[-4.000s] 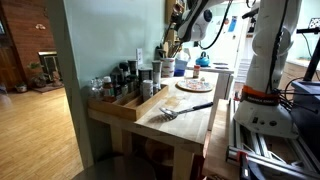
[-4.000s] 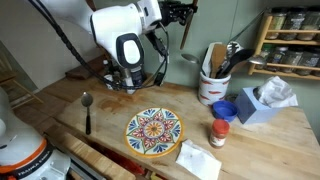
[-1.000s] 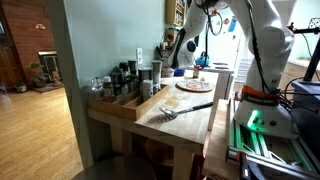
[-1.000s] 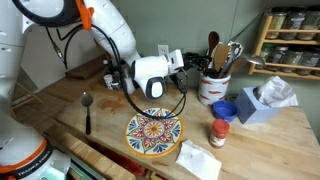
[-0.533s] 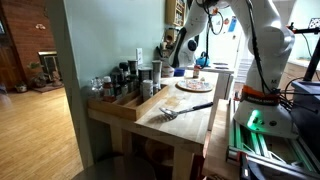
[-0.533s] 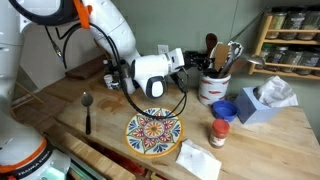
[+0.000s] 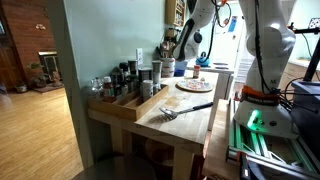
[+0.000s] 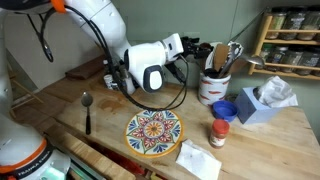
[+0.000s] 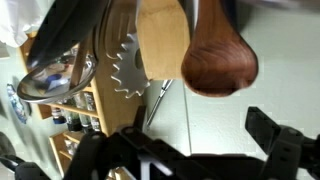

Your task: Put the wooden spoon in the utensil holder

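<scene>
Pale tan wood marks the wooden spatula [image 8: 218, 54], which stands upright in the white utensil holder [image 8: 211, 89] near the back edge of the worktop [image 8: 110, 125]. Its handle is down in the crock and its flat head is up among the other utensils. In the wrist view that pale head [image 9: 162, 40] fills the upper middle, with a dark brown wooden spoon bowl [image 9: 220, 62] touching or just beside it, and a toothed server [image 9: 125, 70] and a shiny metal spoon [image 9: 55, 75] on its other side. The gripper [image 8: 194, 63] hangs level with these heads, just beside the holder on the side facing away from the spice rack [image 8: 290, 35]. From the wrist its fingers [image 9: 272, 140] are spread wide with nothing between them. The wooden spoon therefore lies straight ahead of the spread jaws, its long axis vertical and crossing the gripper's line of approach. By the look of it the placing is done, and the next move is most likely a retreat. It should back straight away from the crowded heads, since a sideways sweep could catch one and tip the crock. The painted plate [image 8: 153, 132] sits well clear, toward the front edge.
</scene>
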### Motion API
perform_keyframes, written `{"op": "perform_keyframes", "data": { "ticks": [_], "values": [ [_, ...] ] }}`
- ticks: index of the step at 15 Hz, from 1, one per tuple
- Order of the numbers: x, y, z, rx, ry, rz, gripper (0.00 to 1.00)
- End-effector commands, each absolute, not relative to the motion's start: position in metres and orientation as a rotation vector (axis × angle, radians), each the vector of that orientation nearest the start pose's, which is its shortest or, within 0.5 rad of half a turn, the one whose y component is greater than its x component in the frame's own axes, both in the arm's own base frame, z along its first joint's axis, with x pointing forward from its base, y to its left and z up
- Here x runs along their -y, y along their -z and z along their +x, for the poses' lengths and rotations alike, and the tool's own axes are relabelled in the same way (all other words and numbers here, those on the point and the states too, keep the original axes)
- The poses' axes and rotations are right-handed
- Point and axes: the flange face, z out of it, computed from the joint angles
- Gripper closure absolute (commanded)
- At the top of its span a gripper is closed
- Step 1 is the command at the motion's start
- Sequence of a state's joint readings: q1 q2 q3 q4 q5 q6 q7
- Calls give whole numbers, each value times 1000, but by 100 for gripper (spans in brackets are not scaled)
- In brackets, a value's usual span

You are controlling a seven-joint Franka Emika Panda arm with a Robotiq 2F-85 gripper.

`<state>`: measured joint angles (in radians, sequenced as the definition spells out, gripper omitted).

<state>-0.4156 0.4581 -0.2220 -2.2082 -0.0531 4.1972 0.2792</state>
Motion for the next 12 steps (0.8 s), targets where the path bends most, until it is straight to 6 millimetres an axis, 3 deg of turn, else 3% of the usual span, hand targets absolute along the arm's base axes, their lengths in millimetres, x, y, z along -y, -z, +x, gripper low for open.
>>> {"op": "perform_keyframes", "data": {
  "ticks": [1, 7, 10, 12],
  "values": [
    [306, -388, 444, -825, 2182, -2356, 0],
    [302, -417, 407, -824, 1918, -2479, 0],
    [278, -426, 396, -795, 1752, -2515, 0],
    [258, -420, 391, -772, 1631, -2546, 0]
  ]
}}
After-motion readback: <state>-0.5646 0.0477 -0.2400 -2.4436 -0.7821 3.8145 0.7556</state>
